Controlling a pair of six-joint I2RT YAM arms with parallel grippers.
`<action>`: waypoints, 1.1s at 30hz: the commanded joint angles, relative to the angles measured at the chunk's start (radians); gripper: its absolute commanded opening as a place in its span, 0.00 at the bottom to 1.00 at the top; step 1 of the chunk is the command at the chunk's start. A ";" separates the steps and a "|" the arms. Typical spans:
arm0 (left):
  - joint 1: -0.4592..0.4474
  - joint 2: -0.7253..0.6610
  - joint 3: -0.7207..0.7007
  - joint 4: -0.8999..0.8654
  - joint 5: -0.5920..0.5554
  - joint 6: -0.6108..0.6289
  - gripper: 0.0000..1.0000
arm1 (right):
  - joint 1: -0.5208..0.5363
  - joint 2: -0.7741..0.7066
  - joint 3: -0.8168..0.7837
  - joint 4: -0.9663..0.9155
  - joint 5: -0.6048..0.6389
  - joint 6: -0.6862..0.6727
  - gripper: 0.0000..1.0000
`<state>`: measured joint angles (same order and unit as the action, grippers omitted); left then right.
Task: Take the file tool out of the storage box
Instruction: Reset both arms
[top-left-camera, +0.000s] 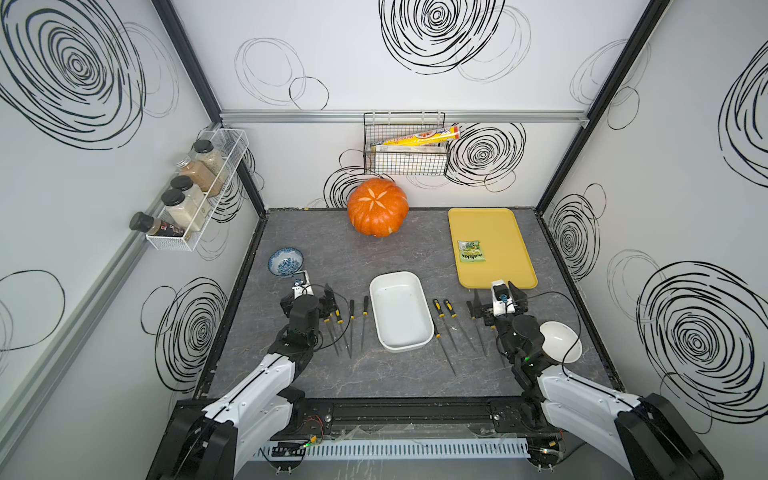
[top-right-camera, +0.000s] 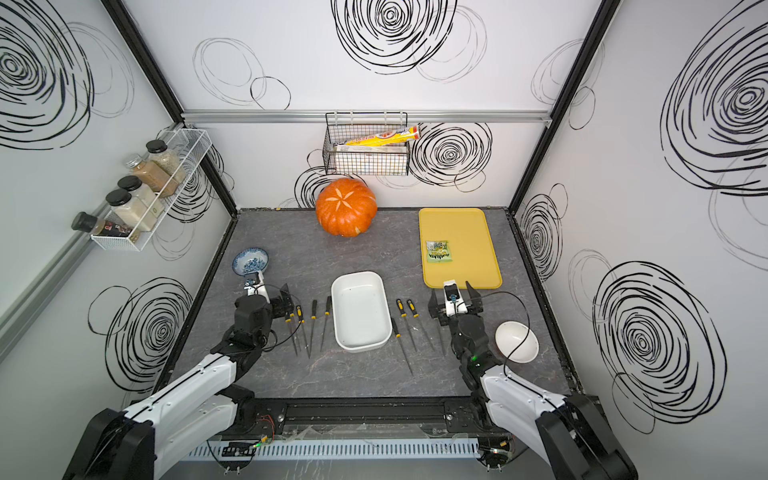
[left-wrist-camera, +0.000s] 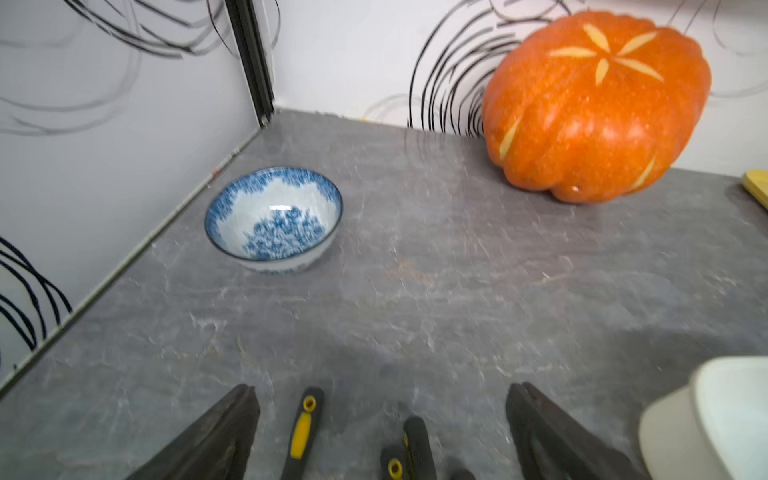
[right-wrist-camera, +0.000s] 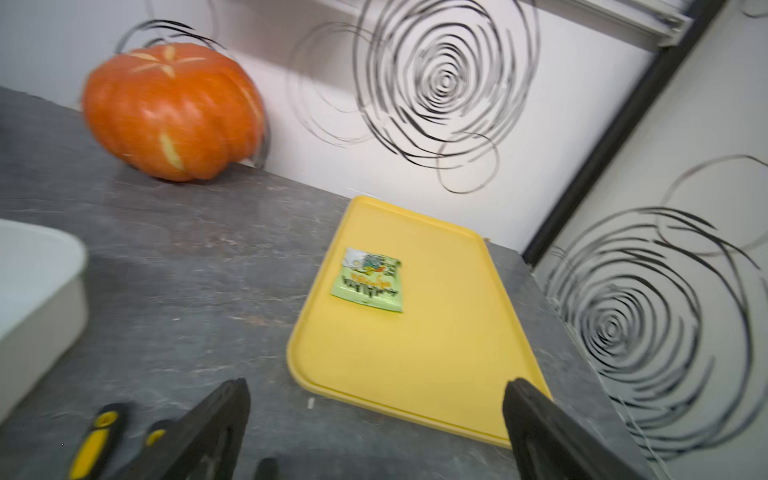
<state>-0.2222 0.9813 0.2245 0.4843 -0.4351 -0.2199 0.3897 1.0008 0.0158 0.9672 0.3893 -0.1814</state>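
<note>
Storage box (top-left-camera: 401, 316) lies with files (top-left-camera: 365, 305) flanking its edges; left gripper (left-wrist-camera: 380, 390), right gripper (right-wrist-camera: 376, 384) spread wide.

The box (top-left-camera: 401, 309), a white rectangular tub with rounded corners and low walls, sits upright mid-table, slightly skewed, its long sides running front to back and its floor bare. The files (top-left-camera: 365, 307), slim dark blades on black handles with yellow marks, lie flat on the table outside it, several beside each long wall, handles pointing away from the robot.

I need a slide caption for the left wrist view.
Open left claw near file handles; blue bowl and pumpkin beyond.
</note>
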 joint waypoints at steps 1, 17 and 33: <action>0.095 0.118 -0.052 0.447 0.030 0.073 0.99 | -0.115 0.145 -0.025 0.301 -0.026 0.057 1.00; 0.219 0.568 0.007 0.821 0.253 0.123 0.99 | -0.281 0.561 0.119 0.523 -0.021 0.173 1.00; 0.207 0.573 0.004 0.835 0.233 0.133 0.99 | -0.299 0.539 0.144 0.430 -0.062 0.196 1.00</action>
